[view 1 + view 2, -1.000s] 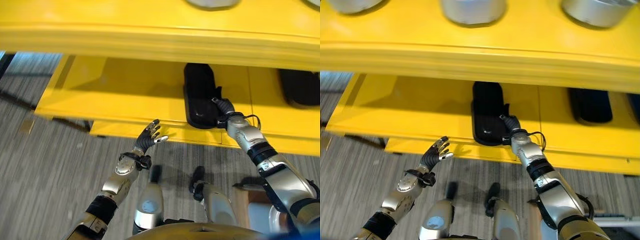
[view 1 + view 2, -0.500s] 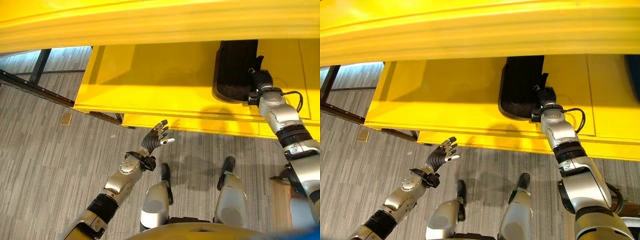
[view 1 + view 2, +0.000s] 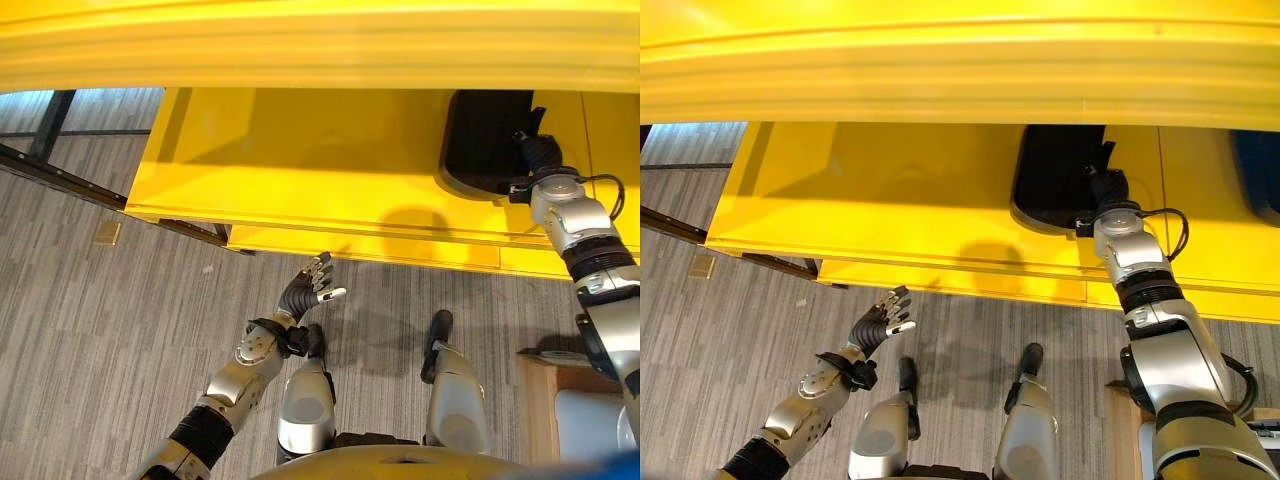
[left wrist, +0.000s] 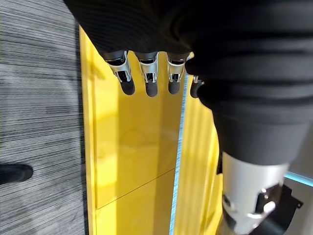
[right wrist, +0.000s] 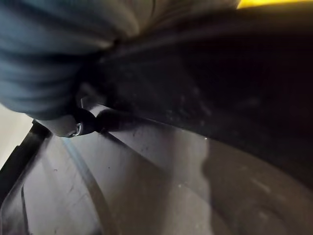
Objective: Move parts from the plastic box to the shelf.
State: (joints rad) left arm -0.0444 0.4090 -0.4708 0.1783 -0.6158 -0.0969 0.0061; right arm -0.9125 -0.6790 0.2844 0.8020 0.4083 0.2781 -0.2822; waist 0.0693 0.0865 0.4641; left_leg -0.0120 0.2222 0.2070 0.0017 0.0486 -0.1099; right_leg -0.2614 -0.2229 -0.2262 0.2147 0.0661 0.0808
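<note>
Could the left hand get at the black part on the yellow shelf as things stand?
Probably not without moving. The left hand hangs open over the floor, short of the shelf's front edge, while the black part lies well to its right, where the right hand is already on it.

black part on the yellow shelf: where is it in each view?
Left eye view: black part upper right, on the lower yellow shelf, right robot hand on its right edge.
Right eye view: same part, right of centre.
Left wrist view: not seen; shelf past the open left robot hand.
Right wrist view: dark surface very close.
Shared landmark: the shelf's front edge.
</note>
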